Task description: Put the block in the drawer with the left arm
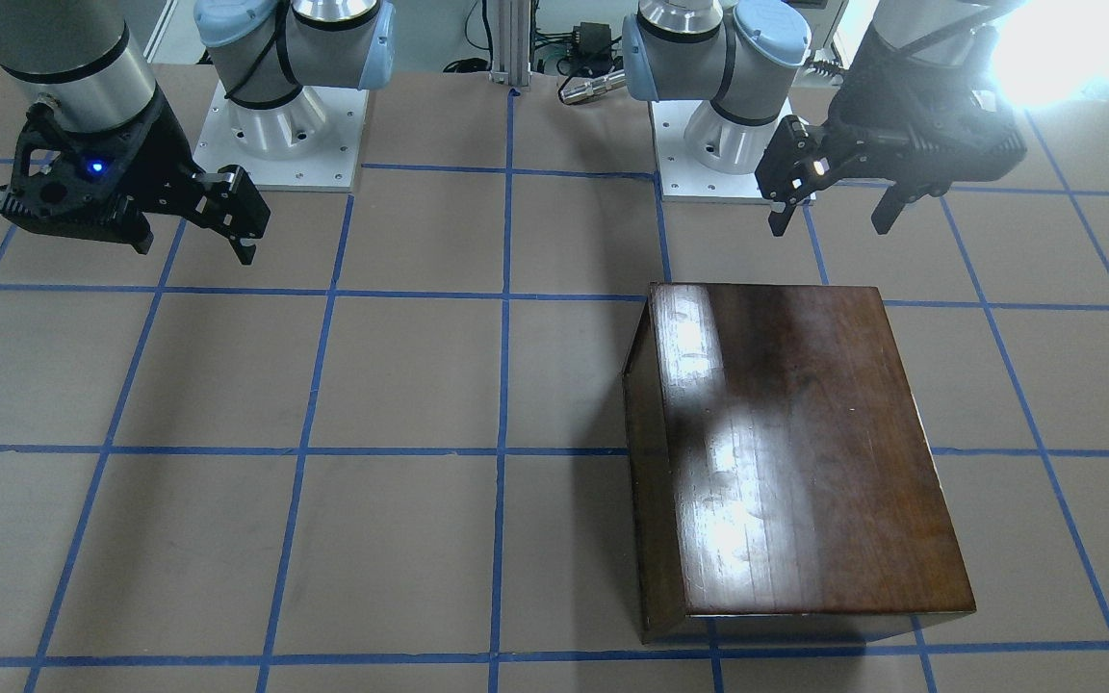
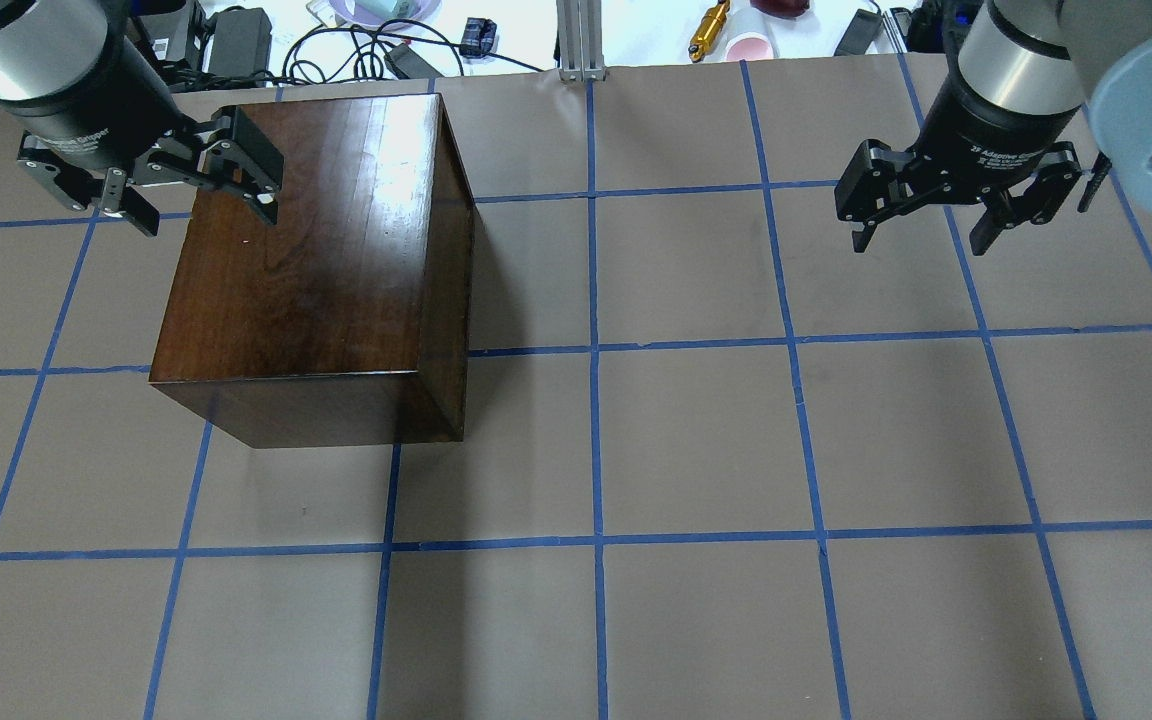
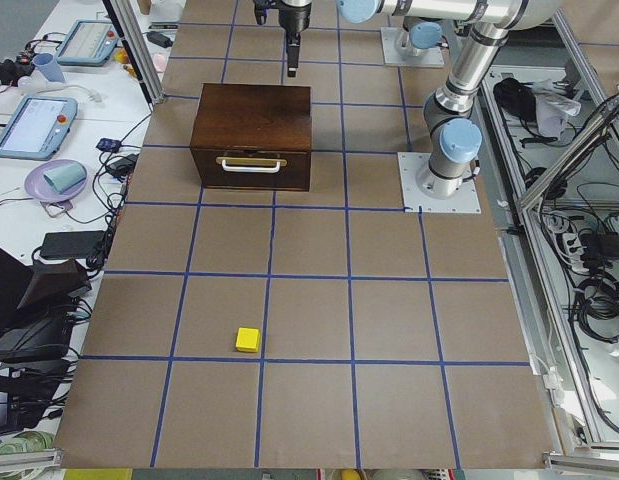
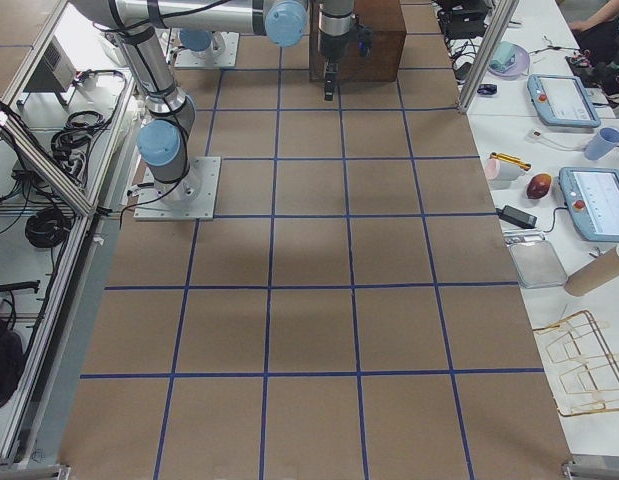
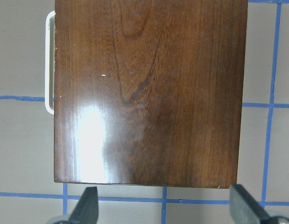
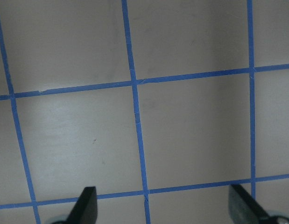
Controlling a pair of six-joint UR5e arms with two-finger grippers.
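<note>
From my station I count two arms, two tools, one box, one drawer and one block. The block point(image 3: 248, 340) is a small yellow cube sitting alone on the brown counter point(image 2: 696, 440), just above a blue tape line, out in front of the drawer face and well apart from it. The drawer point(image 3: 251, 178) is pushed flush into the glossy dark box point(image 2: 306, 250), and its single pale handle point(image 3: 251, 163) faces the block.

The left tool point(image 2: 201, 205) hangs above the box with its fingers spread wide and nothing between them. Its wrist camera looks straight down on the box top, with the handle peeking out at one side. The right tool point(image 2: 921, 235) hovers over bare counter on the other half, well away from the box. It is equally wide open and empty, and a blue light glows on its body in the front view.

The box itself sits between the left tool and the block. Beyond the counter's far edge lie cables, a black power brick point(image 2: 241, 35) and a gold-coloured cylinder point(image 2: 709, 30). On the side bench I see two tablet-like pendants point(image 3: 34, 125) and a purple plate point(image 3: 57, 182) with a cup on it.

White lettering runs around each tool's collar – I can make out "Adaptive" on the right one point(image 2: 1001, 152), the rest too small.
</note>
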